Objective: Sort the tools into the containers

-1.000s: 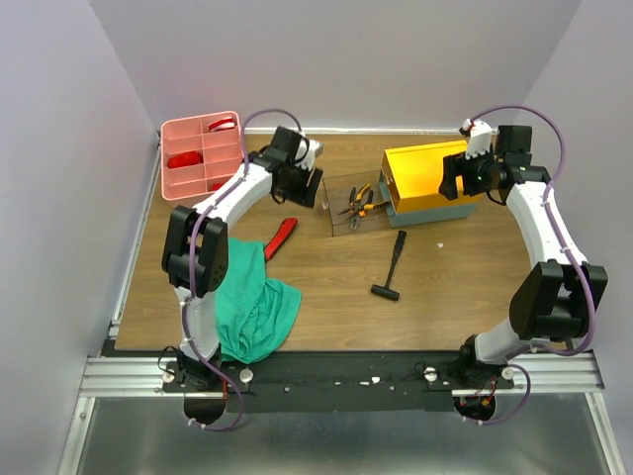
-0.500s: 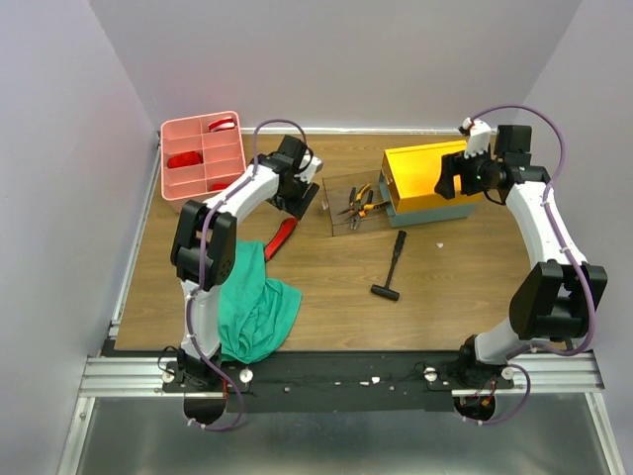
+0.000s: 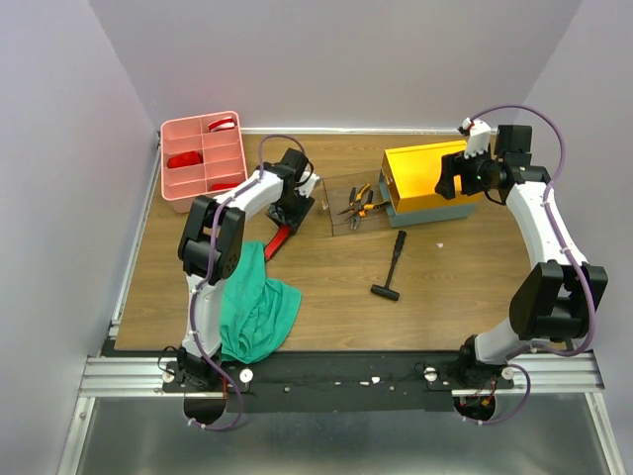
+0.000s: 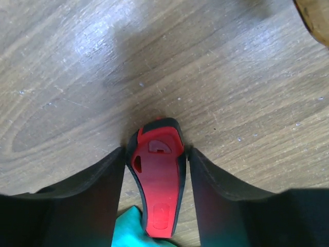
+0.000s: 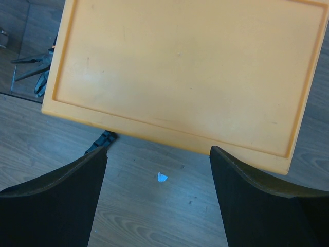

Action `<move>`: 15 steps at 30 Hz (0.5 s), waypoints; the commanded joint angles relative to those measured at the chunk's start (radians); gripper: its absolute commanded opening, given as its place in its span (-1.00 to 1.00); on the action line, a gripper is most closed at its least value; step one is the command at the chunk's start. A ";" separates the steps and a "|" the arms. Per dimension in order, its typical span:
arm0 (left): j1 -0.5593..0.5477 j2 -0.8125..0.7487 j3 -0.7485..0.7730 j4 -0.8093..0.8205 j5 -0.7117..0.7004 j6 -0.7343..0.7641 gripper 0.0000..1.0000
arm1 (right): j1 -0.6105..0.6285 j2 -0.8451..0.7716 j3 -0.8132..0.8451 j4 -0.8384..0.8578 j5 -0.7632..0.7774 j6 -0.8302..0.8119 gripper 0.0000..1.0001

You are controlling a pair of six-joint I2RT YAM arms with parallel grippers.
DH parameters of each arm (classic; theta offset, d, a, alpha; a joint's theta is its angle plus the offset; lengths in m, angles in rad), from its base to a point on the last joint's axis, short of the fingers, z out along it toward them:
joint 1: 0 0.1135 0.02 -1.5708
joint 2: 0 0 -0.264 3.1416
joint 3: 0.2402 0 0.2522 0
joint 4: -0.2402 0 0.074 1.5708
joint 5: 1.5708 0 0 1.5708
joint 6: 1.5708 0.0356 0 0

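The red utility knife with black edging (image 4: 157, 185) lay flat on the wooden tabletop (image 3: 455, 287), near the pink plastic six-compartment tray (image 3: 163, 148), off its near right corner. Its lower end lay on the edge of the crumpled green cloth (image 3: 252, 302), which spread on the side away from the tray. The left end effector (image 4: 156, 154) hung low over the end of the knife's handle, one finger on each side. Its jaws stood narrow, just beside the handle and barely apart from it. I judged this to be a line-up for a grasp, with the grip not yet made. That end was likely chosen because it was free of the cloth.

Well apart from the tray, across the tabletop to its right, stood the boxy toolbox with a yellow top and grey base (image 3: 425, 168). The right end effector (image 5: 158, 150) hovered above its near edge with jaws wide and nothing between them, seemingly waiting there.

Between tray and toolbox lay the orange- and black-handled pliers (image 3: 358, 203), and the black hammer (image 3: 391, 265) rested further from the tray, toward the near side. The hammer remained unsorted, while red items already sat in the tray's compartments.
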 commanded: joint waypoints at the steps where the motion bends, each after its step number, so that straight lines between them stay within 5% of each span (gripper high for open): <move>1: 0.006 -0.013 -0.049 -0.053 0.037 -0.027 0.11 | 0.006 0.001 0.013 0.009 -0.015 0.002 0.77; 8: 0.006 -0.042 0.059 -0.076 0.177 -0.026 -0.87 | 0.006 -0.016 0.018 -0.003 0.000 -0.011 0.77; 15: 0.009 -0.062 0.328 -0.065 0.353 -0.070 -0.97 | 0.006 -0.063 -0.037 0.000 0.023 -0.030 0.77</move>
